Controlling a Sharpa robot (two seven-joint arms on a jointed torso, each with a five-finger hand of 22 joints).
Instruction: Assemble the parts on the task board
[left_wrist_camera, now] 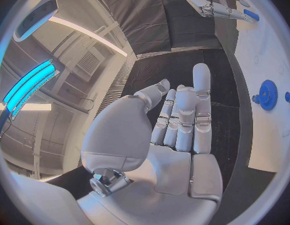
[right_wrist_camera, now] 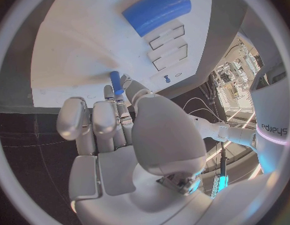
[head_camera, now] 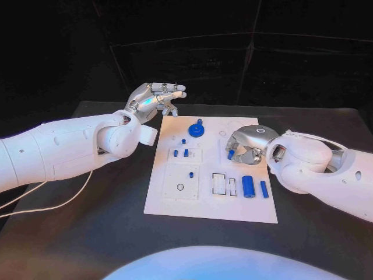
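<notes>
- White board point(head_camera: 205, 201) lies in the middle of the black worktop point(head_camera: 85, 233), and the blue parts are spread over it: a gear point(head_camera: 196, 130) near the far edge, two short pegs point(head_camera: 180, 153) in a small square block, a thick cylinder point(head_camera: 247, 186) and a thinner pin point(head_camera: 264, 189) lying near my right arm.
- My right hand point(head_camera: 247, 143) sits low over the board's right side, fingers curled, not yet closed on a small blue peg point(right_wrist_camera: 116, 82) near the fingertips.
- My left hand point(head_camera: 155, 99) hovers off the board's far left corner, fingers partly curled and holding nothing that I can see.
- I judge the step to be seating this peg in its hole; which hole is not clear from here.
- To do it well I'd keep the peg upright, line it up over the hole before going down, and press gently.
- I'd loosen the pinch only once the peg stands by itself.
- Left hand should keep clear of the gear.
</notes>
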